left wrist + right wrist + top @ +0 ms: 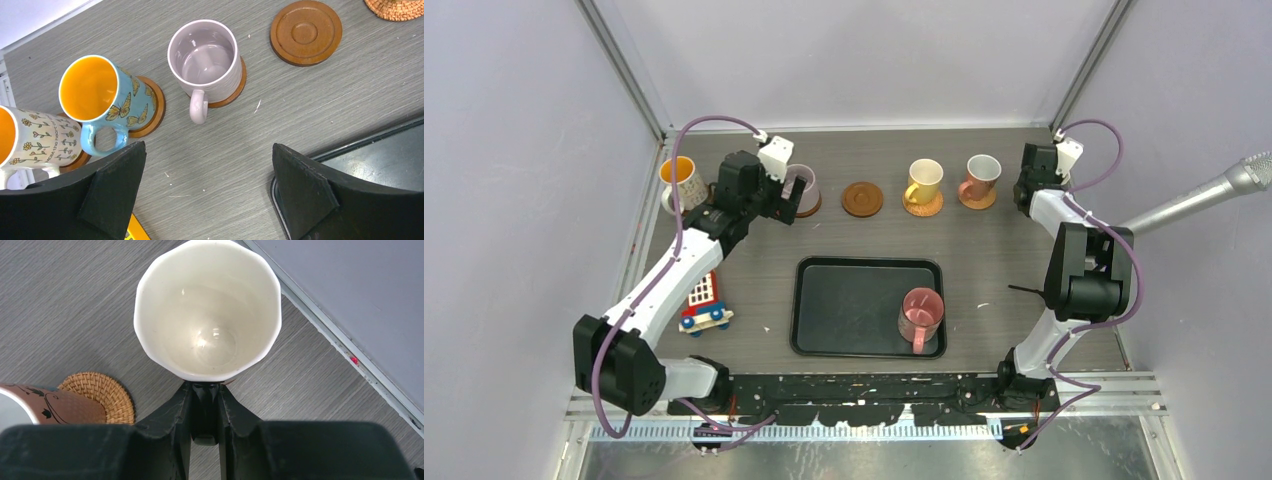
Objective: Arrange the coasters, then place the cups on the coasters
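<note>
My left gripper hangs open over bare table, just in front of a lilac cup that stands on a brown coaster. Left of it, a blue butterfly cup and a white flowered cup, both orange inside, each stand on a coaster. An empty ringed coaster lies to the right. At the back right corner my right gripper is shut on the handle of a cream cup. A yellow cup and a pinkish-brown cup stand on coasters. A pink cup is in the tray.
The black tray lies at the table's front centre. A red, white and blue toy bus is at the front left. Beside the cream cup sits a woven coaster. A metal frame rail runs close behind the cream cup.
</note>
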Available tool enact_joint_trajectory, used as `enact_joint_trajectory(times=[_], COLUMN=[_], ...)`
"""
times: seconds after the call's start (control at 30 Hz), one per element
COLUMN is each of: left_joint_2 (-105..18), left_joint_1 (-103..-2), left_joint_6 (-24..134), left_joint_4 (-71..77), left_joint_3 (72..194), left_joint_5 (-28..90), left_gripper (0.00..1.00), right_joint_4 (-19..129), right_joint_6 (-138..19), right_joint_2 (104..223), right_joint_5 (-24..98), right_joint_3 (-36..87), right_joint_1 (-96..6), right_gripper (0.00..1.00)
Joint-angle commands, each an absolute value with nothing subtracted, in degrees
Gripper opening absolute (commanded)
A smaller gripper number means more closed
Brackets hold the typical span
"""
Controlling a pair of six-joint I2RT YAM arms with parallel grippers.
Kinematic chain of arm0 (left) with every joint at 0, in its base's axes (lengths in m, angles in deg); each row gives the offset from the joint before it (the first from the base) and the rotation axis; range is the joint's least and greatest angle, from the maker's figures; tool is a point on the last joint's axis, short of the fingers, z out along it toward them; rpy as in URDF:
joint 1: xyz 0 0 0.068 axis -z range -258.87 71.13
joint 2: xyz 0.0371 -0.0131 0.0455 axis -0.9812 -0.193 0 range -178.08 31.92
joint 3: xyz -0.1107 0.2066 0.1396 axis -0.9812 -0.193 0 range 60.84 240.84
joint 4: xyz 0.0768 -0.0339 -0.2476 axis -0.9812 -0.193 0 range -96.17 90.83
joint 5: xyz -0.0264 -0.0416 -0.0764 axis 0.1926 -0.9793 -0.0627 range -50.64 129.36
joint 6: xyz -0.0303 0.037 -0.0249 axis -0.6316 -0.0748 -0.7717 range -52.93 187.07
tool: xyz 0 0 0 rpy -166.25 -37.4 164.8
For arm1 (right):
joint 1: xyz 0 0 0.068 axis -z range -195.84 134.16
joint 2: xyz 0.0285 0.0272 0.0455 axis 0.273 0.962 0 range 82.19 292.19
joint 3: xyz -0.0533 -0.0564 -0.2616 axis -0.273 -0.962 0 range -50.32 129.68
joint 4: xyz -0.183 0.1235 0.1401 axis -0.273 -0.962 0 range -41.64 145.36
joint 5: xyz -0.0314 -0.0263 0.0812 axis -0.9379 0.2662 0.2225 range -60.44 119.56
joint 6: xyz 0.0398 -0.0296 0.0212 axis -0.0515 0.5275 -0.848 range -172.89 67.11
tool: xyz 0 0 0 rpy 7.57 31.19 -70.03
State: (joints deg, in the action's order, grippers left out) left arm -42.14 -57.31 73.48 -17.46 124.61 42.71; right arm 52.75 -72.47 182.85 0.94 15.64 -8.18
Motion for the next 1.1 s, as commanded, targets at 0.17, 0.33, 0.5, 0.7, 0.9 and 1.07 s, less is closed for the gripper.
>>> enact_joint_trajectory(times=[0.17, 0.33, 0.5, 0.7, 0.9, 1.07], left_joint_2=[-42.57, -42.87, -42.80, -43.12, -43.15, -43.13], left_joint_1=[-57.69, -57.69, -57.69, -57.69, -57.69, -57.69], left_joint_6=[72.71, 72.51, 72.29, 72.47, 72.51, 72.43], left_joint_4=[-16.80, -17.44, -17.52, -17.20, -17.26, -17.17], left_joint_3=[126.90, 126.94, 126.76, 126.94, 127.10, 127.05], left_joint_5=[41.49, 42.31, 42.53, 42.53, 42.49, 42.39], left_gripper=[1.00, 1.00, 1.00, 1.00, 1.00, 1.00], right_joint_4=[59.32, 58.56, 58.22, 56.59, 56.11, 55.06], right_joint_6=[-72.11, -71.88, -71.61, -71.70, -71.82, -72.05], right_joint_2=[181.01, 180.98, 180.78, 180.15, 179.38, 178.96], right_joint_5=[0.78, 1.52, 0.16, 0.38, 0.65, 1.00], right_joint_3=[16.27, 16.35, 16.14, 15.61, 14.67, 14.50], right_joint_1=[-7.85, -7.85, -7.85, -7.85, -7.85, -7.85], right_gripper=[0.16, 0.21, 0.28, 0.36, 0.38, 0.38])
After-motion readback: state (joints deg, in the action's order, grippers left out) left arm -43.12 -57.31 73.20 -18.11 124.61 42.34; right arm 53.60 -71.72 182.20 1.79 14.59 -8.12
